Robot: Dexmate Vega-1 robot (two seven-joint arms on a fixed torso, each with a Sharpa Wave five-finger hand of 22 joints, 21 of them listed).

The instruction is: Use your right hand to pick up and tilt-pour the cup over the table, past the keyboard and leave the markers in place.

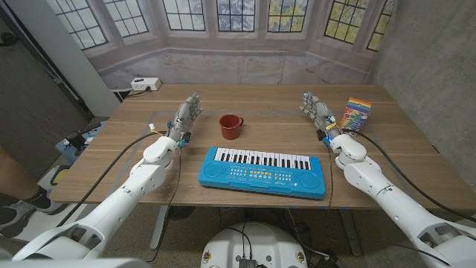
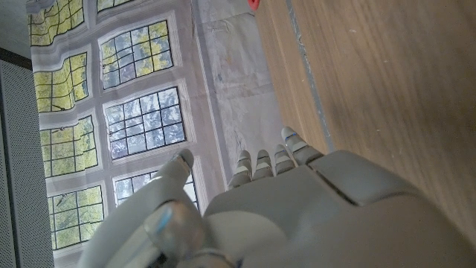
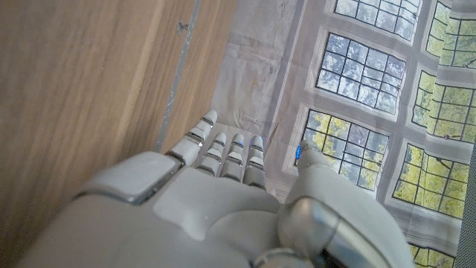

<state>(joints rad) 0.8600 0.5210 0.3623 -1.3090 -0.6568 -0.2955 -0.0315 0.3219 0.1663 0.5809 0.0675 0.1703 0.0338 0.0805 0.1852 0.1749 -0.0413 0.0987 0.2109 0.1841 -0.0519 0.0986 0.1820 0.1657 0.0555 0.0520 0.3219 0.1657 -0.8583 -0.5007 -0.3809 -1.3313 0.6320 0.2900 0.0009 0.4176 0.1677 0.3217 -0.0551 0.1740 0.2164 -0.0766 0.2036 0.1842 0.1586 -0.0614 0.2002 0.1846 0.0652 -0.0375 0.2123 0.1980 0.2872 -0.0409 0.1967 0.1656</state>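
Note:
A red cup [image 1: 230, 126] with a handle stands upright on the wooden table [image 1: 253, 104], just behind the left end of the blue toy keyboard [image 1: 264, 172]. A box of coloured markers [image 1: 356, 114] lies at the far right. My right hand [image 1: 317, 110] stands between keyboard and markers, fingers apart, holding nothing; its back [image 3: 223, 201] shows over bare wood. My left hand [image 1: 185, 117] stands left of the cup, fingers spread and empty; its back [image 2: 297, 208] shows too. A sliver of the cup [image 2: 253, 4] shows at that picture's edge.
A white power strip [image 1: 145, 84] sits at about table height beyond the table's far left corner. A window-print backdrop [image 1: 245, 22] hangs behind the table. A person's leg and shoe [image 1: 15, 201] show at the left edge.

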